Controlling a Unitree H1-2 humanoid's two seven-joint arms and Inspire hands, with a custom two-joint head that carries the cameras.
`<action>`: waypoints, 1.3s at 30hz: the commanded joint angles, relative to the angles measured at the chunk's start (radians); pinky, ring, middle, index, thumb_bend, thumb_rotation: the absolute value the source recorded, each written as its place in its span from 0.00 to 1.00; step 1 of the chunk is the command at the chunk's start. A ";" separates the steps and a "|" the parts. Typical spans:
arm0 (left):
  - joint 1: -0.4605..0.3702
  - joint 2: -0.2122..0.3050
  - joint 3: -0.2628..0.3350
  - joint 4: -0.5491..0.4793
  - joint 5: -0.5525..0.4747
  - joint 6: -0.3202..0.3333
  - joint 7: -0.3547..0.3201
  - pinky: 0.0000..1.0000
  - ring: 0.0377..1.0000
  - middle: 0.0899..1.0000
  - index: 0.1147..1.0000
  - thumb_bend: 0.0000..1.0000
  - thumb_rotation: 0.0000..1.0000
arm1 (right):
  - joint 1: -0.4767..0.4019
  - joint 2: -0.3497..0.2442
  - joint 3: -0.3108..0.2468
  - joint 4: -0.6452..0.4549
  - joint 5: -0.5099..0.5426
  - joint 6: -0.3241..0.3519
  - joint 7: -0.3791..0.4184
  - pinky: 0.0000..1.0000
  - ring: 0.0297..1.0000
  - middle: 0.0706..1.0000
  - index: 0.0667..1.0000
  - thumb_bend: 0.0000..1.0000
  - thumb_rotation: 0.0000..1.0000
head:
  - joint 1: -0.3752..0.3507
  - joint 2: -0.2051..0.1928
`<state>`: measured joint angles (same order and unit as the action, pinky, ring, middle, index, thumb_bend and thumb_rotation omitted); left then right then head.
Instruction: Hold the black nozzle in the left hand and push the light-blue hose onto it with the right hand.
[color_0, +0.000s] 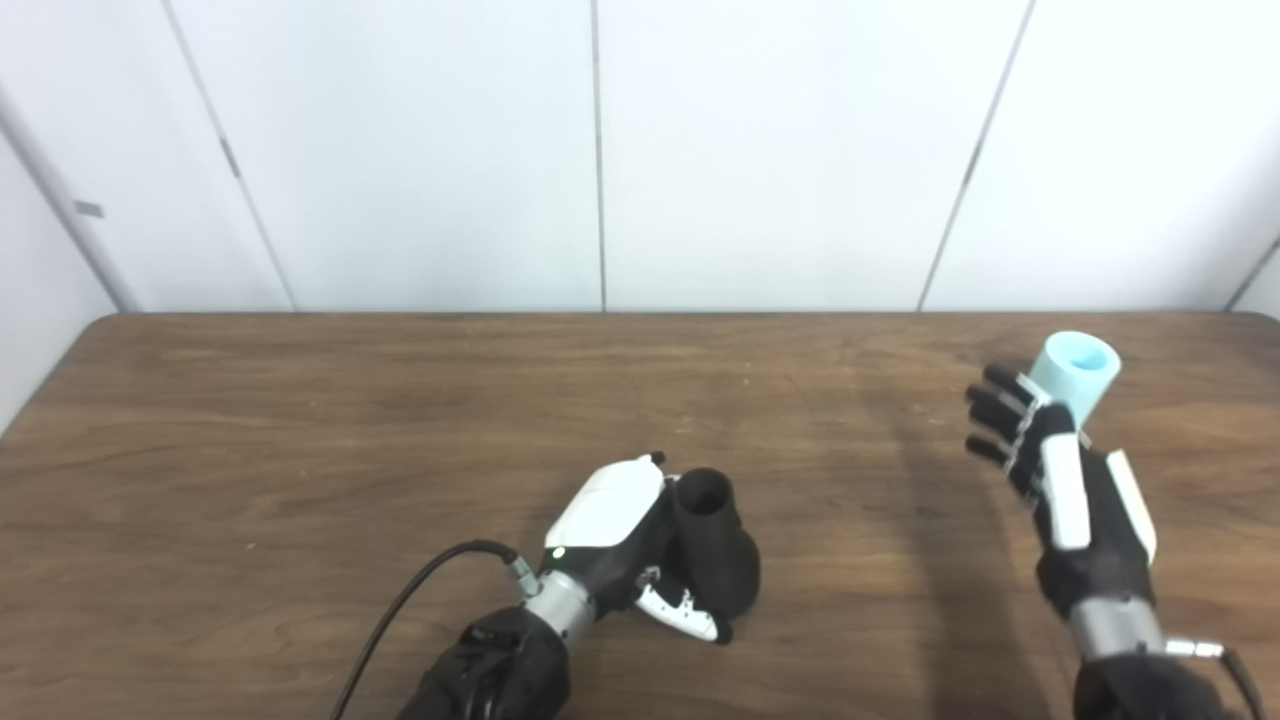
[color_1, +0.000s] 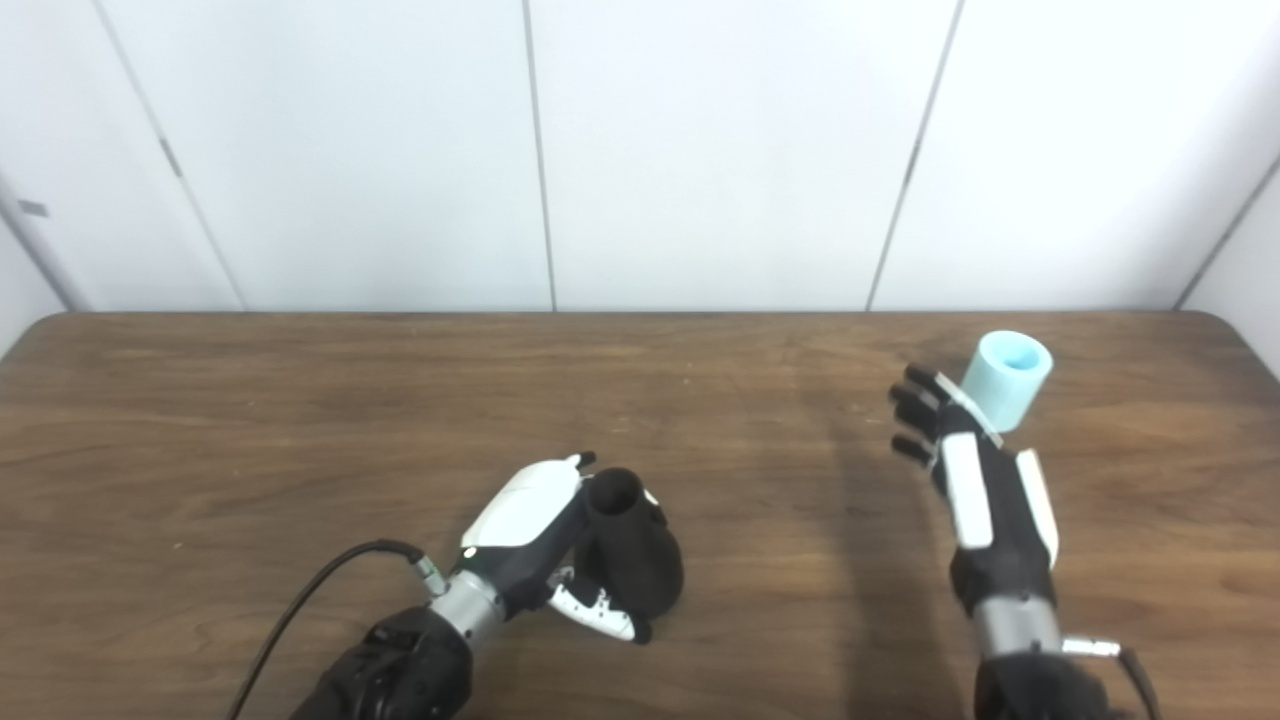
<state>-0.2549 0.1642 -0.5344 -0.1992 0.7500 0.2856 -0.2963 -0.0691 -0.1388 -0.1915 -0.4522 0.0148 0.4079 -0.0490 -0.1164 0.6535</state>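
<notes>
The black nozzle is at the table's front centre, narrow open end pointing up. My left hand is shut on it from the left, fingers round its far side and the thumb at its near side. The light-blue hose, a short tube, stands upright at the right with its open end up. My right hand is raised just in front and left of the hose, back to the right, fingers apart and open. Whether it touches the hose I cannot tell.
The brown wooden table spans the view, its far edge against white wall panels. A black cable runs from my left wrist to the front edge.
</notes>
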 joint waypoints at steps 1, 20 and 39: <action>0.011 0.000 -0.030 0.032 -0.018 -0.001 -0.069 1.00 0.71 0.48 0.40 0.52 0.00 | -0.046 -0.034 -0.011 -0.061 -0.006 0.003 0.004 0.75 0.84 0.82 0.83 0.51 0.75 | -0.013 -0.003; 0.019 0.079 -0.009 0.012 -0.054 -0.051 -0.088 1.00 0.67 0.47 0.41 0.52 0.00 | -0.207 -0.538 0.120 0.080 -0.524 -0.035 0.120 0.67 0.79 0.78 0.81 0.77 0.42 | -0.208 -0.025; 0.018 0.145 0.024 0.017 -0.063 -0.138 -0.080 1.00 0.66 0.47 0.40 0.52 0.00 | -0.630 -0.614 0.427 0.557 -0.712 0.051 0.456 0.81 0.91 0.90 0.87 0.91 0.27 | -0.297 -0.032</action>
<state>-0.2590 0.2800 -0.5023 -0.2039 0.6741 0.1417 -0.3295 -0.6156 -0.7332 0.2439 0.1025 -0.6667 0.4586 0.4128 -0.4126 0.6197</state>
